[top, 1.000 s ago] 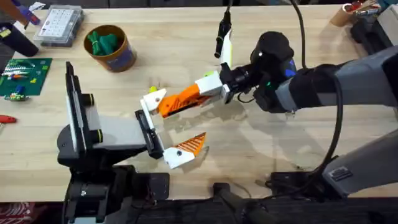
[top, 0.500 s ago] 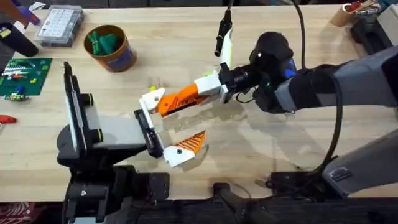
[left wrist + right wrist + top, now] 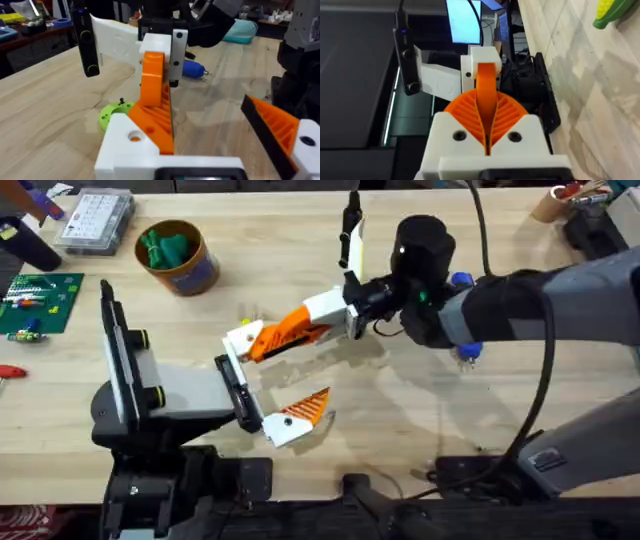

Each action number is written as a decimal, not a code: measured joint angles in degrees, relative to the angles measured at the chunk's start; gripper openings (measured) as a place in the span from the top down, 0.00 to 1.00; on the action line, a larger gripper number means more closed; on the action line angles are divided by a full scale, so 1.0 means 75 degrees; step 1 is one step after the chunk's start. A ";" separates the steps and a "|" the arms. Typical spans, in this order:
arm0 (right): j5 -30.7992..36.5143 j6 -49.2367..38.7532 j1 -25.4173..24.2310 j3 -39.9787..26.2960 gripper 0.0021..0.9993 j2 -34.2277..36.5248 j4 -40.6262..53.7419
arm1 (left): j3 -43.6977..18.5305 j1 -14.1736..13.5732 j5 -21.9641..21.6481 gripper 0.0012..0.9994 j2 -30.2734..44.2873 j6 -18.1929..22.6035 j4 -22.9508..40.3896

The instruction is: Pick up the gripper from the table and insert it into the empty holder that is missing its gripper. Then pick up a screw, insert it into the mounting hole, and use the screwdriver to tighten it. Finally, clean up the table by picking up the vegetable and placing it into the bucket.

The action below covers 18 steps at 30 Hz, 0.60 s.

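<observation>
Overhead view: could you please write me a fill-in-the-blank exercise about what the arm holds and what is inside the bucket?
1. The arm holding the loose finger is the ___ one.
2. The right pincer is shut on the loose finger's ___ tip.
3. The pieces inside the bucket are dark ___.

Missing words: right; orange; green.

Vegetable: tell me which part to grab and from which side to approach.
Pinch the vegetable across its rounded sides, likely straight from above: it lies low on the table, with the gripper and the holder crowding one side.
</observation>
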<state>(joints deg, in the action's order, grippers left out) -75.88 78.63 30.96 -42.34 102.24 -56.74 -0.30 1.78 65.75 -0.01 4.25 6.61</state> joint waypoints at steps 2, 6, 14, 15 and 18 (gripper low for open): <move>-0.0027 -0.0139 0.0000 -0.0062 0.98 0.0002 0.0202 | 0.0000 0.0005 -0.0004 0.01 0.0000 -0.0001 0.0000; -0.0018 -0.0341 0.0003 -0.0094 0.98 0.0001 0.0317 | 0.0000 0.0005 -0.0002 0.01 0.0000 -0.0017 0.0000; 0.0342 -0.0476 0.0154 -0.0122 0.98 0.0001 0.0319 | 0.0000 0.0003 0.0007 0.01 0.0000 -0.0020 0.0001; 0.0397 -0.0486 0.0177 -0.0132 0.98 0.0000 0.0319 | 0.0000 0.0003 0.0007 0.01 0.0000 -0.0020 0.0000; 0.0527 -0.0492 0.0218 -0.0137 0.98 0.0000 0.0319 | 0.0000 0.0012 -0.0021 0.01 0.0000 -0.0022 0.0001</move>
<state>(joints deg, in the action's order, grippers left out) -71.93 74.94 32.60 -43.38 102.24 -54.35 -0.30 1.87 65.59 -0.01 4.08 6.62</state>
